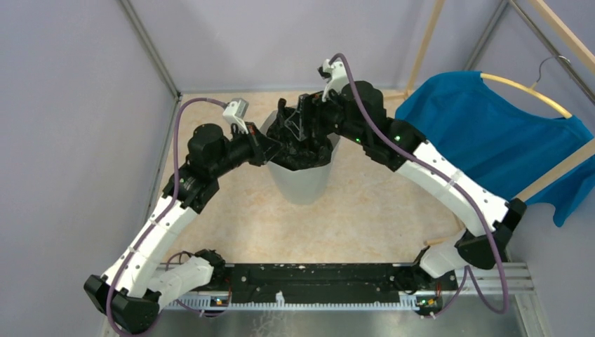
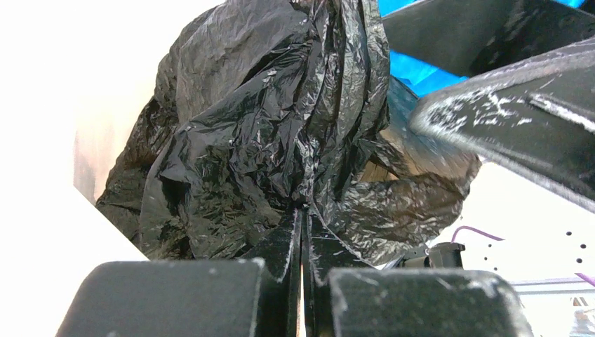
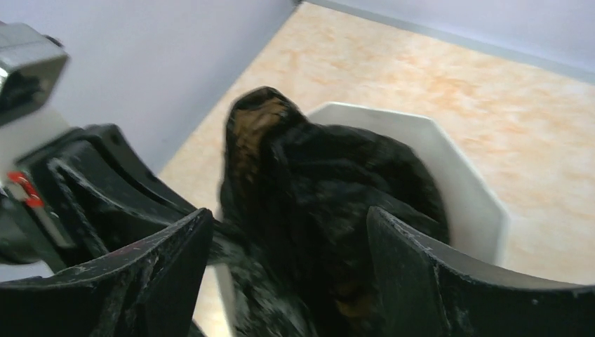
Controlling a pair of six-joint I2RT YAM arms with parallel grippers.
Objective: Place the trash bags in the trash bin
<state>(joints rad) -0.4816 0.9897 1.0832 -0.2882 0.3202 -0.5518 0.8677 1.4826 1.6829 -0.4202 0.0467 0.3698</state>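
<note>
Roughly halfway, I'd say. The bag [image 2: 252,140] sits in the mouth of the bin [image 3: 484,210], but most of it is bunched at and above the rim, with one fold poking up. What's left is to stuff it down and let go.

Left gripper [image 2: 303,217]: jaws pinched together on a fold, with the rest of the bag fanning out just ahead of them.

Right gripper [image 3: 288,232]: jaws wide, holding nothing, bag lying between them and bin rim just beyond.

Both arms are stretched forward and meet over the bin from opposite sides.
</note>
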